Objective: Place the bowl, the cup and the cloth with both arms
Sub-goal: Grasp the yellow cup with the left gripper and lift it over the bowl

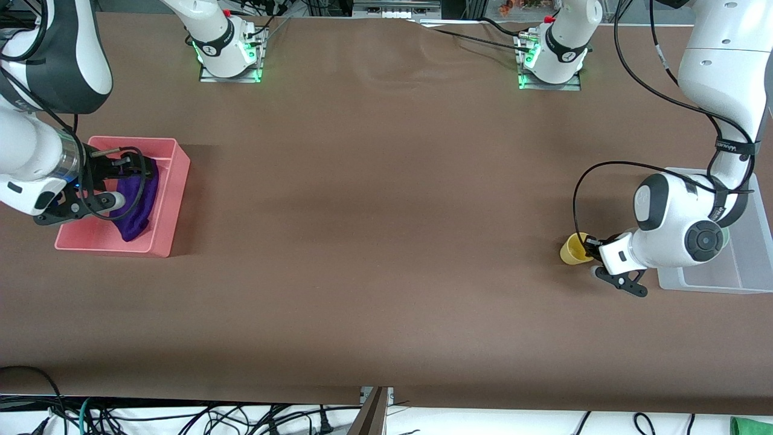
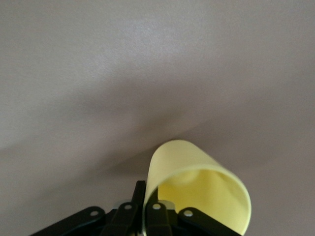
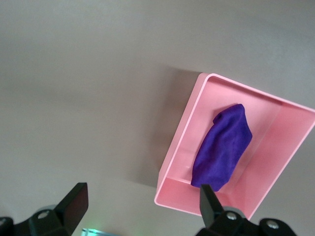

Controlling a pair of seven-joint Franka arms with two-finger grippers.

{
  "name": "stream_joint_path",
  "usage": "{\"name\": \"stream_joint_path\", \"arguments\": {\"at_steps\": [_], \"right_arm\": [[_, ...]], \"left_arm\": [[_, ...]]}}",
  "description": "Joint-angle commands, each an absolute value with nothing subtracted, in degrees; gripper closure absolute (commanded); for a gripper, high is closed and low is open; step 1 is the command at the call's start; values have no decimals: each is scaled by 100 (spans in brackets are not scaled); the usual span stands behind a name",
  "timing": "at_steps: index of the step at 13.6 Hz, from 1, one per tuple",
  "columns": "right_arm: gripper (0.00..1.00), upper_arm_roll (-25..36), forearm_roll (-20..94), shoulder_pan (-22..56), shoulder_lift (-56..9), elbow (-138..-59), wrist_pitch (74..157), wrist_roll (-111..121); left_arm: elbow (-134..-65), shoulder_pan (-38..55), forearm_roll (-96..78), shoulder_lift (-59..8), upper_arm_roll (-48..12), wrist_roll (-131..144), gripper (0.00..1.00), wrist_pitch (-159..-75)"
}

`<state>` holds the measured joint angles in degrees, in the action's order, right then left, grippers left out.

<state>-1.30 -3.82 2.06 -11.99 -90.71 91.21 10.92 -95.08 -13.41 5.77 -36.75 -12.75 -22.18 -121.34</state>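
While left claw [image 1: 589, 249] grips cup [image 1: 574, 249], cloth [image 1: 137, 202] in pink bin [image 1: 172, 199]

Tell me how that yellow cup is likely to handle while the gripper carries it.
The yellow cup looks thin-walled and probably light. The left gripper pinches only its rim, so it may flex or swing. It is smooth and tapered, so set down on its side it would likely roll.

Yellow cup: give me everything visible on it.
The small plain yellow tapered cup has no handle and looks like smooth, thin plastic. It is held roughly upright, with its open mouth showing an empty interior. The left gripper is shut on its rim, holding it over the brown table beside the clear plastic bin, at the left arm's end.
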Motion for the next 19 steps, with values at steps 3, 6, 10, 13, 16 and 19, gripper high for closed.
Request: {"name": "stream_joint_path", "arguments": {"at_steps": [3, 6, 10, 13, 16, 19], "right_arm": [[0, -158, -290, 176, -1090, -8877, 9123, 861], [0, -53, -282, 141, -1020, -8772, 9106, 870], [0, -44, -544, 167, -862, -8350, 8957, 870], [0, 9, -501, 149, -879, -8315, 8693, 870], [0, 9, -492, 132, -1037, -8016, 8420, 853], [0, 9, -501, 141, -1089, -7963, 8499, 852]], "left_arm": [[-9169, -1485, 571, -2920, -1195, -2495, 100, -10604], [-8851, -1678, 1190, -2542, -959, -3467, 100, -9686], [-8938, -2397, 2294, -2478, -967, -4849, 100, -9886], [-9306, -2969, 2285, -2636, -975, -5703, 100, -10598], [-9624, -3408, 2276, -2925, -984, -6002, 100, -11738], [-9615, -3551, 2189, -3050, -993, -6144, 8, -12041]]}}
